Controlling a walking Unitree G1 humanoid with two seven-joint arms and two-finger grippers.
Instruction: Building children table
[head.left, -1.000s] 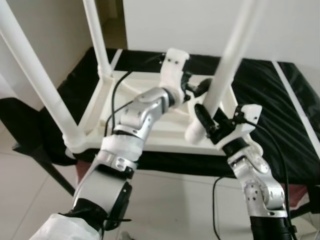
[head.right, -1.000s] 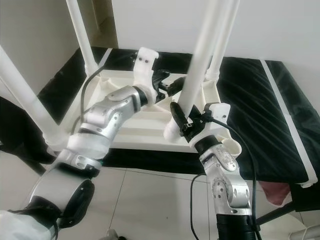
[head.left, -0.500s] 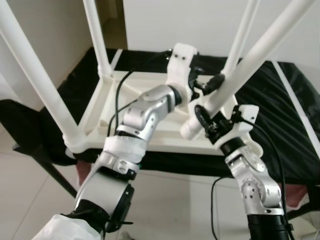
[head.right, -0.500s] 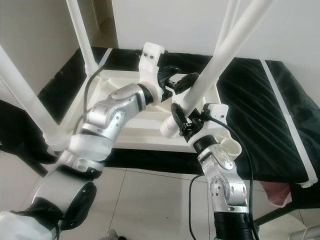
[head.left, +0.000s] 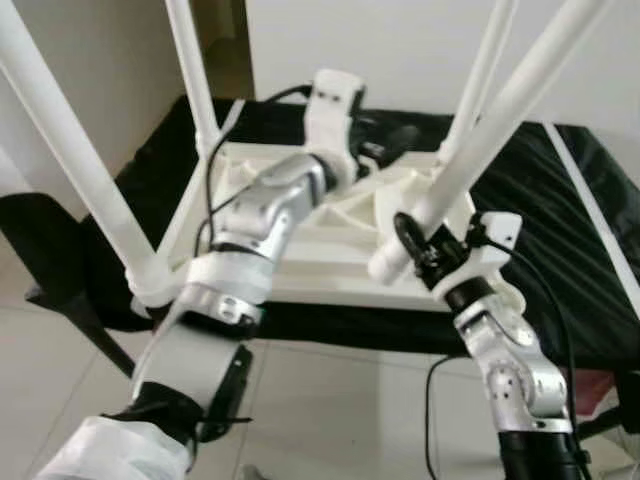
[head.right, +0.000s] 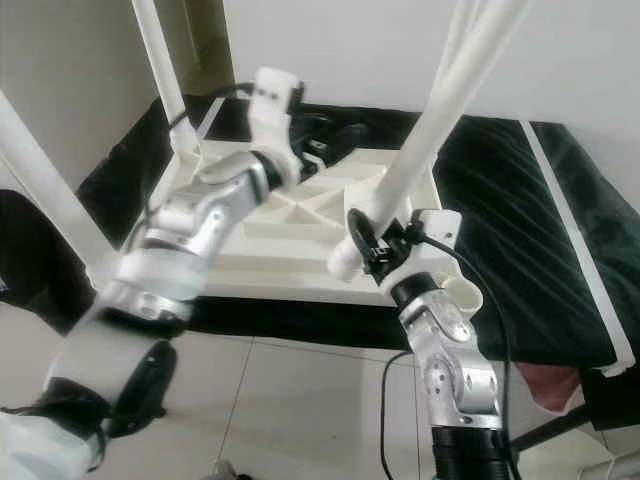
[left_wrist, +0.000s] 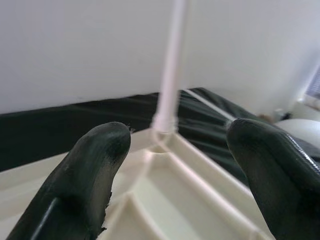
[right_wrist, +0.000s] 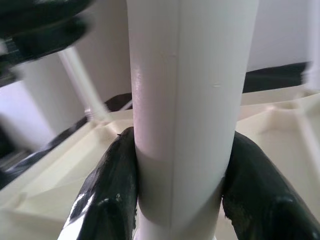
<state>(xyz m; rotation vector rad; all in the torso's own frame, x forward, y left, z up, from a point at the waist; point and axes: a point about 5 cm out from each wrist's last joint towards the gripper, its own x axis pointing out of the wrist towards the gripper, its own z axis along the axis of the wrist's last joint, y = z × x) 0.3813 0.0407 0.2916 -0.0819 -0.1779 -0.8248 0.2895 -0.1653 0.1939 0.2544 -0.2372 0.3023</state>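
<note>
Tabletop (head.left: 300, 255): white children's table panel lying upside down on a black-covered surface (head.left: 560, 230), ribbed underside up. Three legs (head.left: 70, 150) already stand in their corner sockets; the near right corner is not yet filled.
Left arm (head.left: 250, 220): reaches across the underside toward the far edge.
Loose leg (head.left: 500, 110): long white tube, tilted, upper end leaning away to the right, lower end hanging just above the near right part of the tabletop.
Right tool (head.left: 415, 250): clamped on the loose leg close to its lower end; the right wrist view shows both black fingers (right_wrist: 107, 200) pressed against the tube's sides.
Left tool (left_wrist: 175, 170): fingers spread apart, nothing between them, hovering over the tabletop ribs and facing the far corner leg.
Step in hand (judged): seating the fourth leg in its corner socket.
How to do it well: bring the tube upright before lowering it, line its end over the socket, then press straight down. A tilted entry will likely jam. The free left tool could steady the tube higher up.
</note>
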